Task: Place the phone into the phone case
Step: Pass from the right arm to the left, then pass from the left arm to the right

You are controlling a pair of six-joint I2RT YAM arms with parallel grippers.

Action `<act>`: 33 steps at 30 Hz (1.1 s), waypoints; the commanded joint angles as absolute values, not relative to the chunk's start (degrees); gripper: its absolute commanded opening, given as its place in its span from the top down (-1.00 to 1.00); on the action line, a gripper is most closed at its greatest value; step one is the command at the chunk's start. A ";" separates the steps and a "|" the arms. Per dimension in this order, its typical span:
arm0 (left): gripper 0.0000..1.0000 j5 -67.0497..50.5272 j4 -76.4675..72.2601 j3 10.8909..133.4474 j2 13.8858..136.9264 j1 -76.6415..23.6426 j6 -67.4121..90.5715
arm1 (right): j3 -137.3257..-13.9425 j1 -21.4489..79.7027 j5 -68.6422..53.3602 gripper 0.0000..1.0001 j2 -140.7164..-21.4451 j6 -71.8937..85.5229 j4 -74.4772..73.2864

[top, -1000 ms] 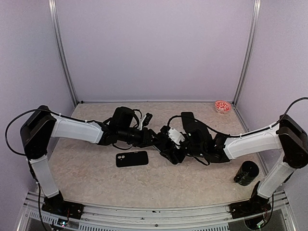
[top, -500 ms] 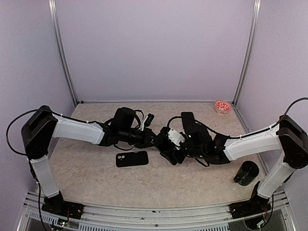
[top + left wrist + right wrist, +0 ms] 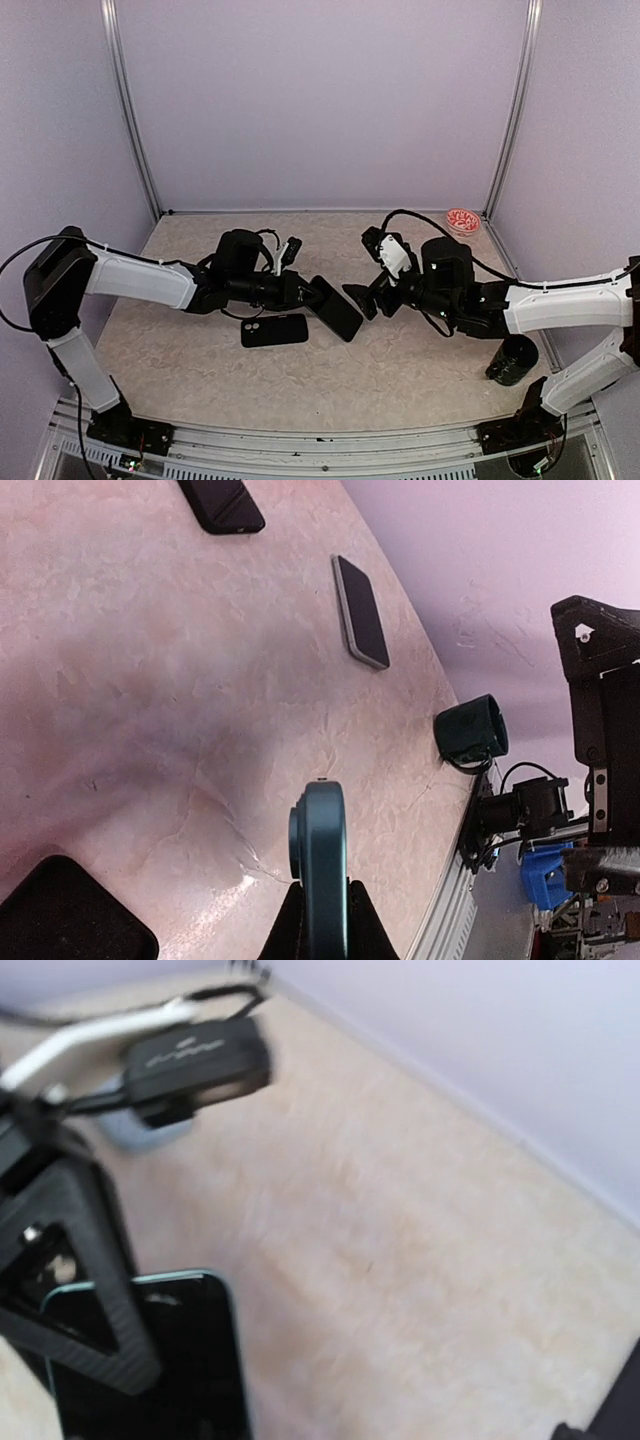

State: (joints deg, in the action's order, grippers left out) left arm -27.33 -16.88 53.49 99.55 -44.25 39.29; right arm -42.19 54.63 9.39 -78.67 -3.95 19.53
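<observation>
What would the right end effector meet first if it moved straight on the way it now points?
Most likely the phone, gripped by the left end effector. The open right end effector points left at it from close by, with nothing between them, though relative height is unclear from above.

The phone case (image 3: 274, 330) lies on the desk (image 3: 200, 370) near its middle. The phone (image 3: 337, 310) hangs just right of it, in the left gripper (image 3: 310, 291). A cup (image 3: 513, 360) stands by the right edge; a dish (image 3: 462, 221) sits in the far right corner.
</observation>
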 commanded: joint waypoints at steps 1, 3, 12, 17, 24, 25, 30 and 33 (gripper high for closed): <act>1.00 -25.44 -27.75 50.48 92.71 -43.86 38.56 | -40.89 54.56 10.42 -0.99 -73.93 0.72 21.49; 1.00 -24.86 -30.54 48.57 90.58 -43.86 38.63 | -40.87 53.76 6.45 -0.99 -72.23 3.26 21.36; 1.00 -22.15 -42.83 39.75 81.17 -43.77 39.08 | -39.31 46.22 -13.00 -0.99 -68.75 17.38 26.09; 1.00 -21.09 -49.75 35.45 77.21 -43.77 40.26 | -39.48 41.32 -27.34 -0.99 -72.13 26.20 29.84; 1.00 -19.95 -55.20 32.96 75.77 -43.77 41.49 | -40.87 40.23 -38.12 -0.99 -78.20 35.36 36.61; 1.00 -19.88 -56.02 32.76 75.76 -43.77 41.70 | -41.29 40.23 -38.99 -0.99 -79.09 36.96 37.26; 1.00 -19.53 -58.67 32.90 76.56 -43.77 42.66 | -43.35 40.21 -44.66 -0.99 -83.84 42.51 40.86; 1.00 -19.77 -60.73 32.84 77.69 -43.74 43.63 | -43.99 40.24 -46.54 -0.99 -86.26 46.50 43.58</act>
